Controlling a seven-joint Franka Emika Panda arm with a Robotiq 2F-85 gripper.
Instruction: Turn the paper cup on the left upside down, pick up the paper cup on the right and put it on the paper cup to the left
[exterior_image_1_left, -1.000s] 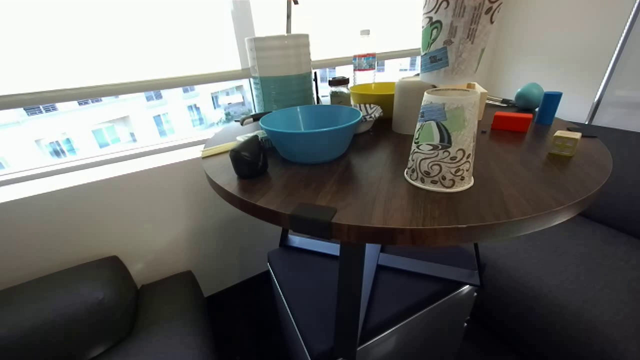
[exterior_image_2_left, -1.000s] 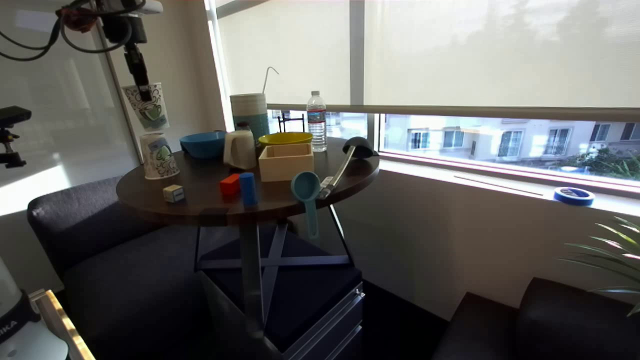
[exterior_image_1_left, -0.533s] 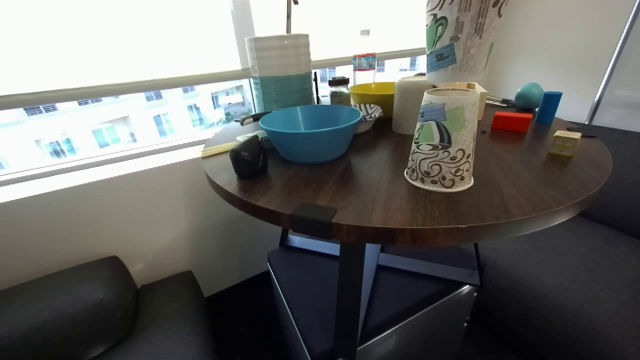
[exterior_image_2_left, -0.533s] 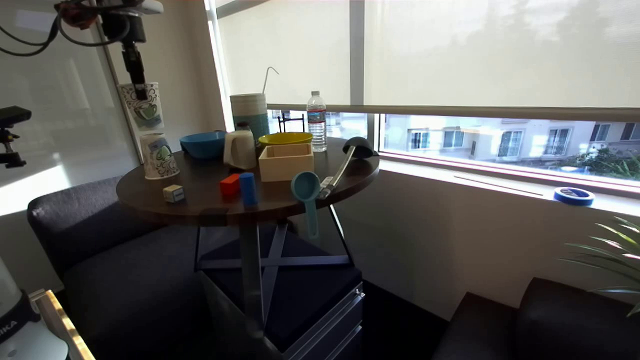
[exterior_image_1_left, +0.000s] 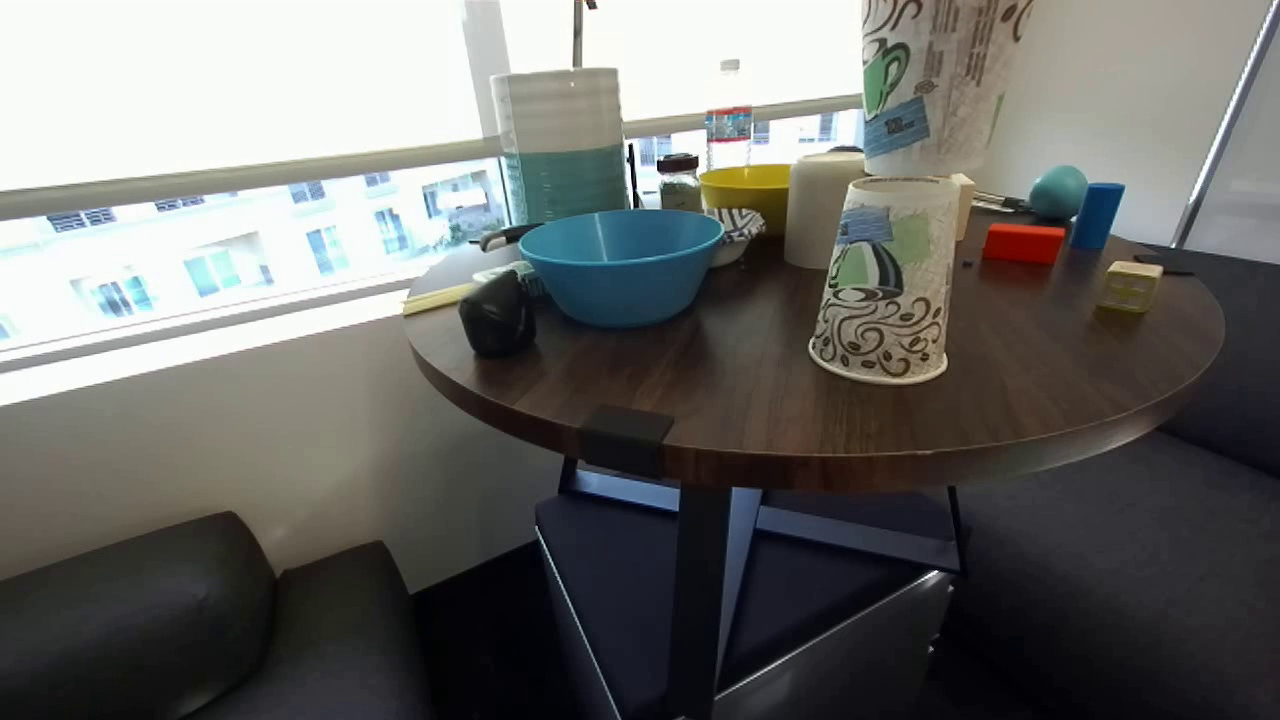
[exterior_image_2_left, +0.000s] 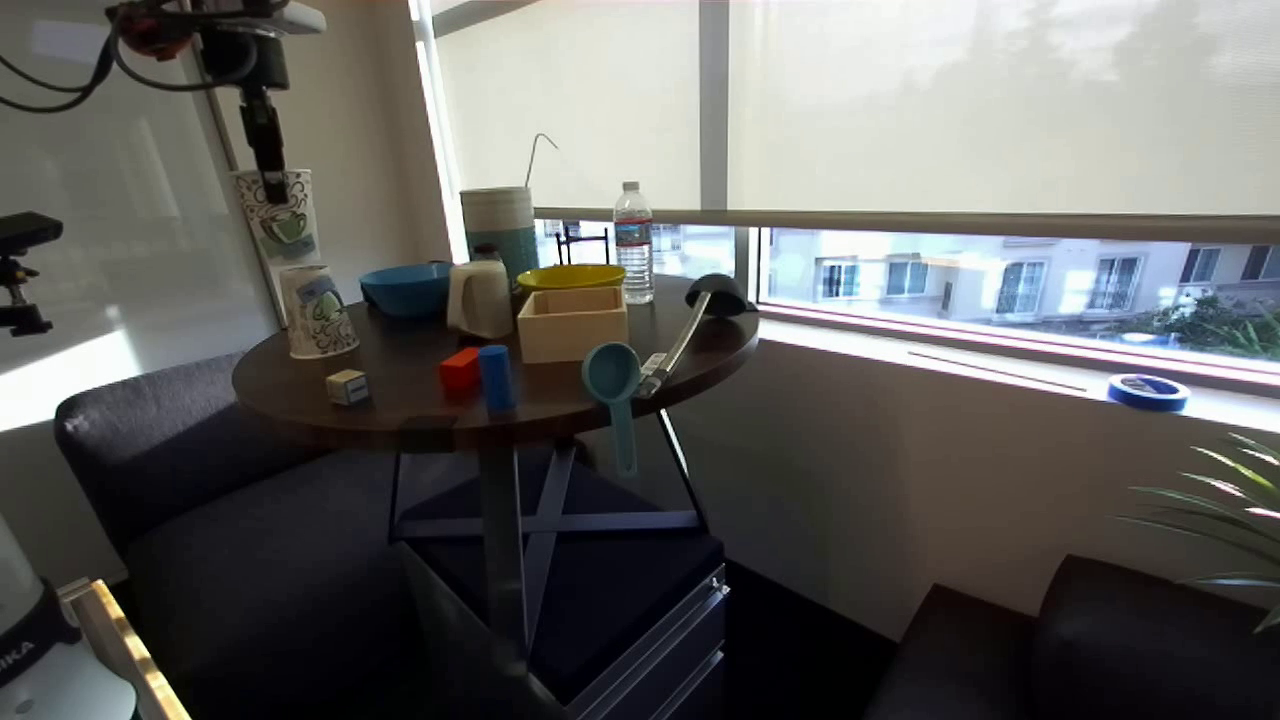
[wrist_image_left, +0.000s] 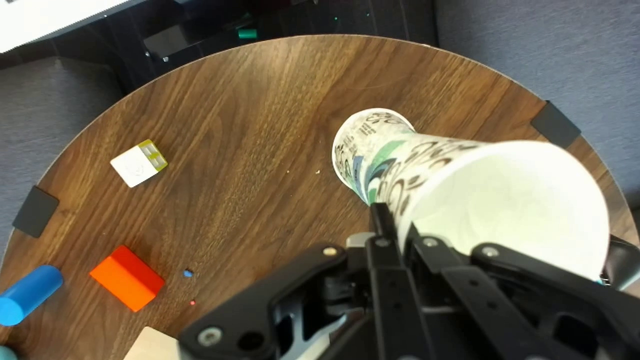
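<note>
Claw (wrist_image_left: 395, 226): pinching wall of upper paper cup (exterior_image_2_left: 288, 229), mouth up. Lower paper cup (exterior_image_1_left: 885, 285): inverted, below claw, near front edge of counter (exterior_image_1_left: 740, 395) in an exterior view; held base seemingly off-centre above.

A paper cup (exterior_image_1_left: 935, 95) hangs above the upside-down cup (exterior_image_1_left: 886, 285) on the wooden table (exterior_image_1_left: 725, 395).

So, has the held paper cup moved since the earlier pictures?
Yes: in an exterior view, the held cup has shifted slightly to the picture's right, away from the unmoved water bottle.
</note>
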